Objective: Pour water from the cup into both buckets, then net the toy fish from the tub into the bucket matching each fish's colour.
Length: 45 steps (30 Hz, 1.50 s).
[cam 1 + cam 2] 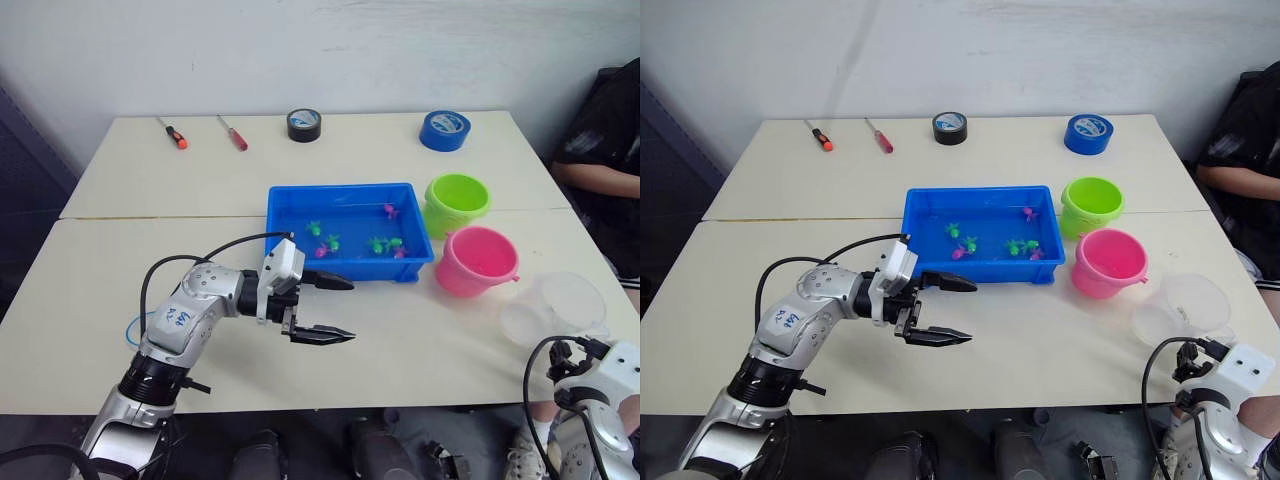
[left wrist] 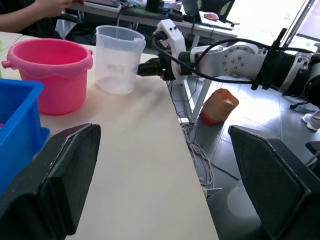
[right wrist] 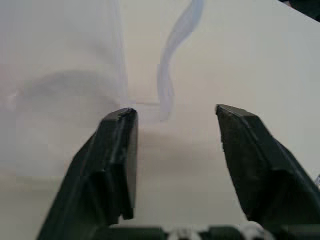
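from the head camera, the cream table (image 1: 120, 290) carries the blue tub (image 1: 349, 232) near its middle, with small green and pink toy fish (image 1: 331, 242) lying in it. the lime green bucket (image 1: 456, 204) stands just beside the tub's right end, and the pink bucket (image 1: 477, 261) sits in front of it, closer to the robot. the clear cup (image 1: 555, 308) stands upright near the table's front right corner, well apart from the tub. the left gripper (image 1: 336, 309) hovers over the table just in front of the tub, its two black fingers spread wide with nothing between them. along the far edge lie two screwdrivers (image 1: 172, 132), a black tape roll (image 1: 304, 125) and a blue tape roll (image 1: 445, 130). a person's dark sleeve (image 1: 605, 140) shows at the right.

in the left wrist view, the pink bucket and the cup stand side by side, and the right gripper (image 2: 145, 68) reaches in at the cup's base.

in the right wrist view, the right gripper's fingers (image 3: 117, 160) stand well apart and hold nothing, with the cup's clear wall just ahead of them, one finger close to it.
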### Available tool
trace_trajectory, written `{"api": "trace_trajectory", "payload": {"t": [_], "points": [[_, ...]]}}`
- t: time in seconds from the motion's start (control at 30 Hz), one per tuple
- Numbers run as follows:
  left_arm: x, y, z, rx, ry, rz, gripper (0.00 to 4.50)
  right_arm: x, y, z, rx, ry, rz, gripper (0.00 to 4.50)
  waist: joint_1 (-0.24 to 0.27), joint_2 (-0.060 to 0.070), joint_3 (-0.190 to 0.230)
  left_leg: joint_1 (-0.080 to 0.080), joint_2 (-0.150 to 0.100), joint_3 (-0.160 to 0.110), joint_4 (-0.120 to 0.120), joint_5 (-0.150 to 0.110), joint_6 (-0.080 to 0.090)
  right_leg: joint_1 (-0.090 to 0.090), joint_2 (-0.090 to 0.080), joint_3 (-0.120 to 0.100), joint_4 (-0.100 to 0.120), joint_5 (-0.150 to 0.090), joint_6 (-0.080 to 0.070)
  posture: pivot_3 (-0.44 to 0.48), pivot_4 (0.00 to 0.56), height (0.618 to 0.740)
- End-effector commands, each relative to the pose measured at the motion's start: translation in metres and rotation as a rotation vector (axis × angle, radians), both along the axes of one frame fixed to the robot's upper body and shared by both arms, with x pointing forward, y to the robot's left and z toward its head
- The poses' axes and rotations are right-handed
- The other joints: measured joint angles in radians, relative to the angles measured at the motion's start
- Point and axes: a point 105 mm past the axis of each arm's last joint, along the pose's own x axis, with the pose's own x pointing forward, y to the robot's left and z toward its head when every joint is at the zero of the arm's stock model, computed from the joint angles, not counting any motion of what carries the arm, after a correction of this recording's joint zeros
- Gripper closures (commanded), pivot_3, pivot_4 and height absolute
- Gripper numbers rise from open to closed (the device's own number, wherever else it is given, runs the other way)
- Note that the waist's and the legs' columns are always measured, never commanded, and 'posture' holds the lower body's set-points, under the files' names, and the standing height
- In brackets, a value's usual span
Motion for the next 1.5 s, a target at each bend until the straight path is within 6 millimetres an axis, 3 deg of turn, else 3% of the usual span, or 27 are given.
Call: {"api": "trace_trajectory", "payload": {"t": [0.03,0.07,0.27,0.43,0.53,0.63,0.7,0.83,0.93,1.03,1.17,1.27,1.5], "points": [[0.000,-0.003,0.010,-0.019,-0.027,-0.021,0.00,-0.010,0.003,0.016,-0.025,-0.054,-0.018,0.59,0.000,0.000,0.000,0.000,0.000,0.000,0.000,0.000,0.000,0.000,0.000,0.000,0.000,0.000,0.000,0.000,0.150,0.740],[0.000,-0.003,0.011,-0.021,-0.027,-0.024,0.00,-0.013,0.004,0.017,-0.028,-0.055,-0.017,0.01,0.000,0.001,-0.001,0.000,0.000,-0.001,-0.001,0.000,0.000,0.000,0.000,-0.001,0.000,0.000,0.000,0.000,0.150,0.740],[-0.001,-0.005,0.011,-0.023,-0.028,-0.038,0.00,-0.034,0.009,0.036,-0.064,-0.057,-0.013,0.01,0.001,0.001,-0.001,0.000,0.000,-0.001,-0.001,0.000,0.000,0.000,0.000,-0.001,0.000,0.000,0.000,0.000,0.150,0.740],[0.005,-0.006,0.008,-0.031,-0.008,-0.008,0.00,-0.042,0.032,0.089,-0.219,-0.112,0.159,0.01,0.006,0.002,-0.001,0.000,0.000,-0.001,-0.002,0.000,0.000,0.000,0.000,-0.001,-0.001,0.000,0.000,0.000,0.150,0.740],[0.008,-0.002,0.008,-0.039,0.006,0.023,0.00,-0.033,0.056,0.119,-0.259,-0.189,0.346,0.01,0.000,-0.001,0.000,-0.001,0.000,-0.002,-0.001,0.000,0.000,0.000,0.000,-0.001,-0.001,0.000,0.000,0.000,0.150,0.740],[0.020,0.011,0.010,-0.068,0.020,0.153,0.00,-0.014,0.103,0.152,-0.259,-0.269,0.739,0.01,-0.003,-0.001,0.000,-0.001,0.000,0.000,0.000,-0.003,0.004,0.001,0.000,-0.001,-0.001,0.000,0.001,0.000,0.150,0.740],[0.024,0.020,0.008,-0.064,0.020,0.221,0.00,-0.009,0.125,0.162,-0.265,-0.268,0.930,0.01,-0.002,-0.002,0.000,0.000,0.000,0.000,0.000,-0.003,0.004,0.001,0.000,0.000,-0.001,0.000,0.001,0.000,0.150,0.740],[0.026,0.048,0.003,-0.066,0.027,0.413,0.00,0.007,0.175,0.172,-0.279,-0.212,1.342,0.01,-0.003,-0.006,0.002,0.000,0.002,-0.002,0.000,-0.004,0.005,0.002,0.001,-0.001,-0.002,0.001,0.001,0.000,0.150,0.740],[0.020,0.060,0.002,-0.066,0.032,0.488,0.00,0.017,0.191,0.175,-0.276,-0.198,1.462,0.01,0.003,-0.011,0.005,-0.001,0.002,-0.002,0.001,-0.004,0.005,0.001,0.001,-0.002,-0.003,0.001,0.001,0.000,0.150,0.740],[0.004,0.091,-0.012,-0.015,0.044,0.621,0.00,0.025,0.211,0.171,-0.287,-0.191,1.614,0.01,0.014,-0.015,0.007,-0.004,0.003,-0.006,0.001,-0.004,0.005,0.001,0.000,-0.004,-0.005,0.001,0.001,0.000,0.150,0.740],[-0.013,0.152,-0.032,0.042,0.082,0.930,0.00,0.039,0.229,0.167,-0.321,-0.199,1.738,0.01,0.008,-0.017,0.008,-0.004,0.002,-0.005,0.001,-0.005,0.004,0.000,-0.003,-0.005,-0.008,0.001,0.001,0.000,0.150,0.740],[-0.030,0.183,-0.042,0.053,0.129,1.082,0.00,0.044,0.238,0.166,-0.320,-0.213,1.800,0.01,0.010,-0.018,0.008,-0.004,0.002,-0.006,0.001,-0.007,0.008,0.001,-0.004,-0.007,-0.007,0.001,0.000,0.000,0.150,0.740],[-0.074,0.226,-0.065,0.156,0.226,1.273,0.00,0.051,0.253,0.160,-0.343,-0.234,1.887,0.01,0.008,-0.020,0.008,-0.005,0.002,-0.010,0.000,-0.008,0.008,0.002,-0.006,-0.011,-0.008,0.000,-0.002,0.000,0.150,0.740]]}}
